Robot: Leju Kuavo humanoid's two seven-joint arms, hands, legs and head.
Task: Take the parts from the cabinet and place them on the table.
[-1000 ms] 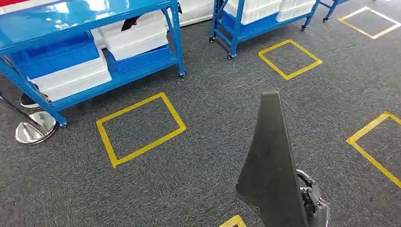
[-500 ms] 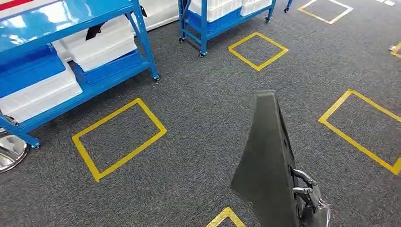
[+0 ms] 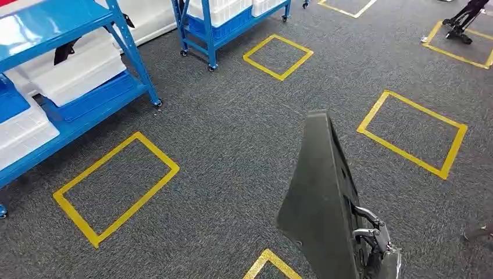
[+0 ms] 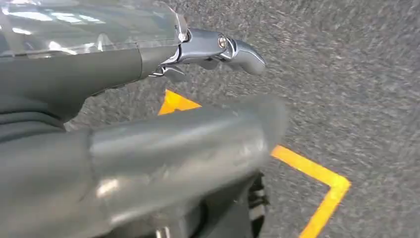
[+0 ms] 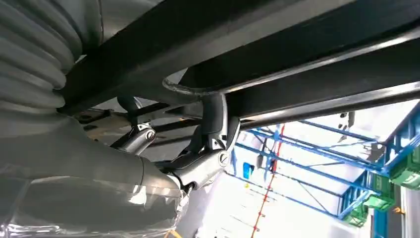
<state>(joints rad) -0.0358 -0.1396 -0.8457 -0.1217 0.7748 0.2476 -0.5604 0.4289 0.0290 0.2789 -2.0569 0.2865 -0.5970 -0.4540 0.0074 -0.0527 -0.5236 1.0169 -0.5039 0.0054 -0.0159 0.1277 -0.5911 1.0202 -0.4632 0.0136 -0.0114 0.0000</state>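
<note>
Black and flat, the part (image 3: 322, 203) stands up tall in my right hand (image 3: 375, 244), low in my view from above. My fingers (image 3: 367, 224) hook over its back edge, so that hand is gripping it. From the camera at that wrist, my fingers (image 5: 208, 148) curl up around the dark bars of the part (image 5: 297, 54), and blue racks shine far behind.

My left hand (image 4: 148, 124) hangs down over the grey carpet (image 4: 346, 74). Its thumb and one finger (image 4: 237, 47) stick out, and I see nothing in it, but the picture is too blurry for me to tell if it is open or closed. A yellow tape line (image 4: 317, 183) runs on the floor under it.

Close to the part, a corner of yellow tape (image 3: 270, 263) shows on the carpet (image 3: 232, 145). Farther out are yellow tape squares (image 3: 116, 186). Beyond them, on my left, a blue rack (image 3: 70, 70) holds white bins (image 3: 75, 72). A second blue rack (image 3: 221, 29) stands farther back.

Since a second ago my whole view has turned. The racks and squares now sit more to the left, and a new square has come in on the right. The part is held just as it was.
</note>
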